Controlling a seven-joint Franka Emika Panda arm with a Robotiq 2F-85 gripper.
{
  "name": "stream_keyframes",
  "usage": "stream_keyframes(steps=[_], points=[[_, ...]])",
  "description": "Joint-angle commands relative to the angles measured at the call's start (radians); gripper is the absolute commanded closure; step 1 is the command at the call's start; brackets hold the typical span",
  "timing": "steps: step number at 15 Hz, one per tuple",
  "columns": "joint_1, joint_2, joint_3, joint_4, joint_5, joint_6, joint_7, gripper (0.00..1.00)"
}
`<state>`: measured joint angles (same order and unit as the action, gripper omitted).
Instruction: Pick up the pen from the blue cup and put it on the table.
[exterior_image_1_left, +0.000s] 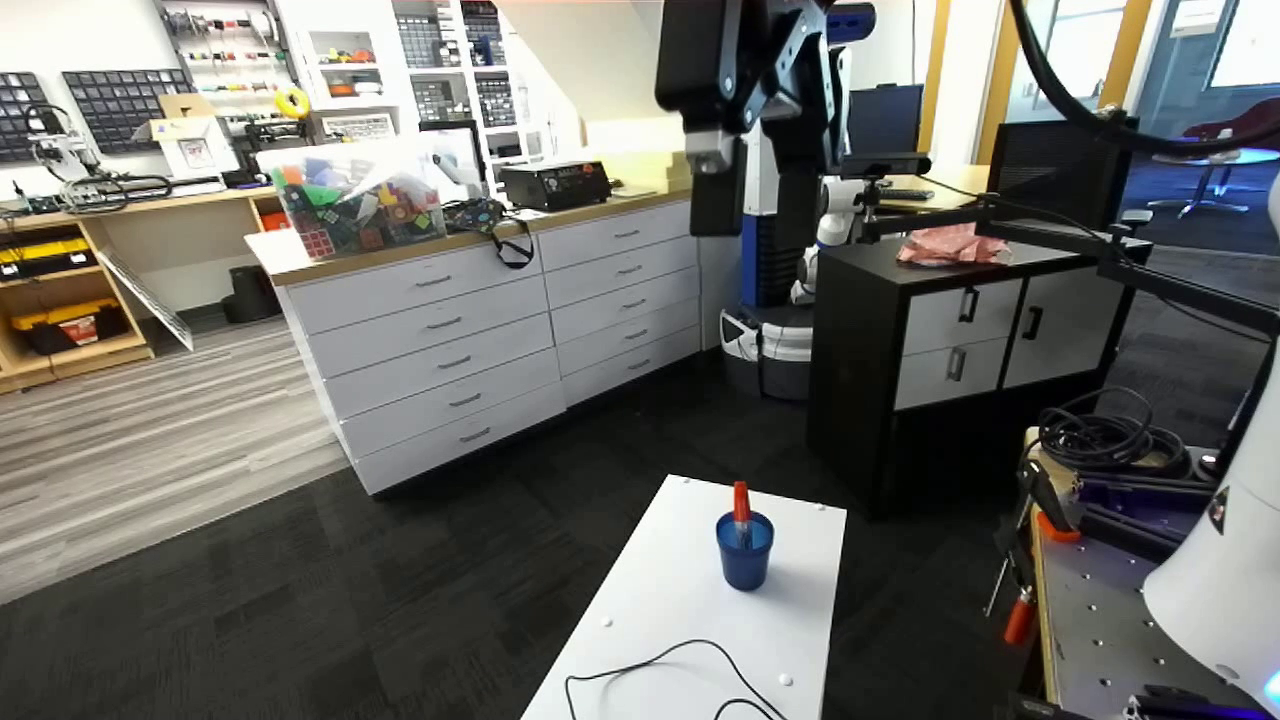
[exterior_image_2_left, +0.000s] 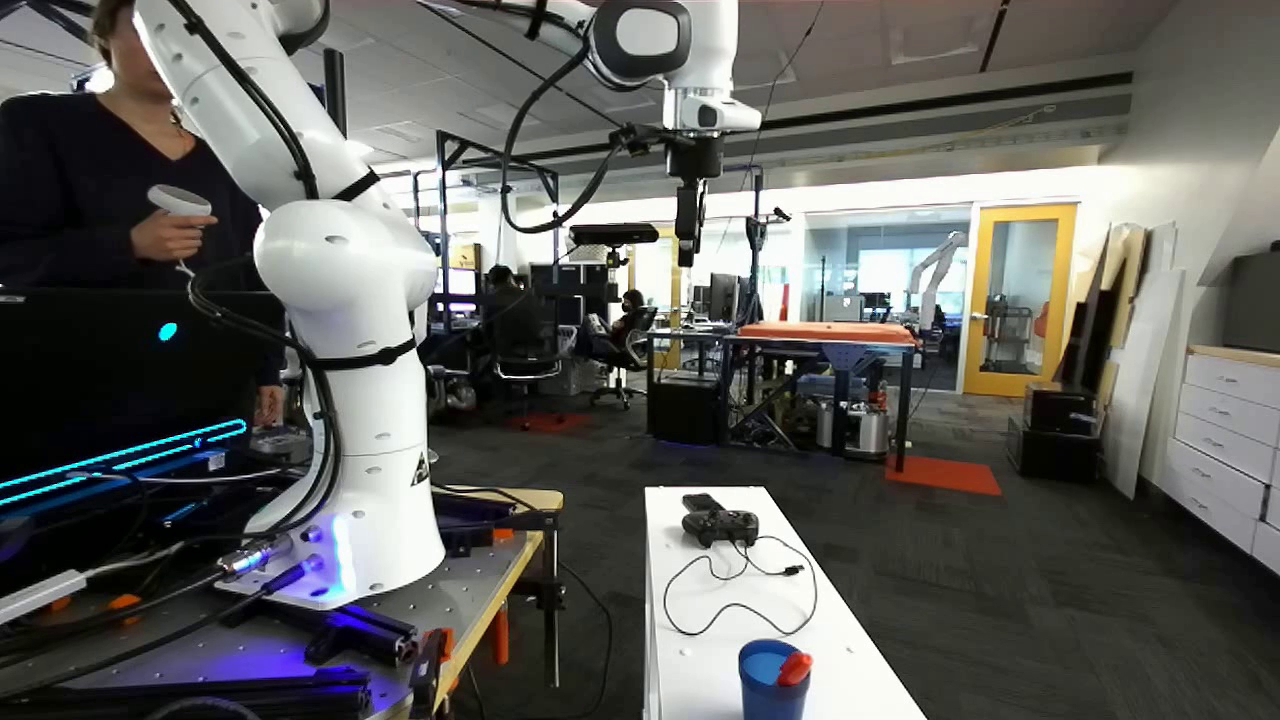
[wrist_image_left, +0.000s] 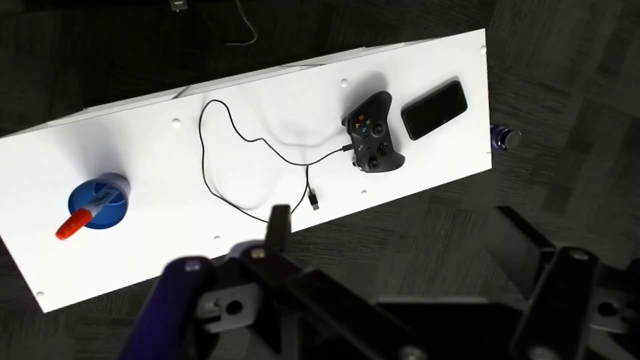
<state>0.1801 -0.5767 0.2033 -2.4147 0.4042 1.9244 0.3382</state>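
The pen (exterior_image_1_left: 741, 502) has a red end and leans in the blue cup (exterior_image_1_left: 744, 567), red end sticking out above the rim. The pen also shows in an exterior view (exterior_image_2_left: 795, 669) and at the left of the wrist view (wrist_image_left: 75, 223). The cup (exterior_image_2_left: 768, 695) stands upright near one end of the white table (exterior_image_1_left: 640, 600); in the wrist view the cup (wrist_image_left: 111, 215) is at the left. My gripper (exterior_image_1_left: 757, 210) is open and empty, high above the table. In the wrist view its fingers (wrist_image_left: 397, 232) are wide apart over the floor beside the table's long edge.
A black game controller (wrist_image_left: 376, 132), a thin black cable (wrist_image_left: 202, 150) and a phone (wrist_image_left: 434, 110) lie on the table. The robot's base stands on a metal bench (exterior_image_2_left: 480, 590) beside it. A black cabinet (exterior_image_1_left: 860, 380) and a white-drawered counter (exterior_image_1_left: 450, 340) stand beyond the table.
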Motion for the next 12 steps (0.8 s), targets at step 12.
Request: stream_keyframes(steps=[12], points=[[-0.079, 0.098, -0.066, -0.035, -0.154, 0.180, -0.159, 0.00]])
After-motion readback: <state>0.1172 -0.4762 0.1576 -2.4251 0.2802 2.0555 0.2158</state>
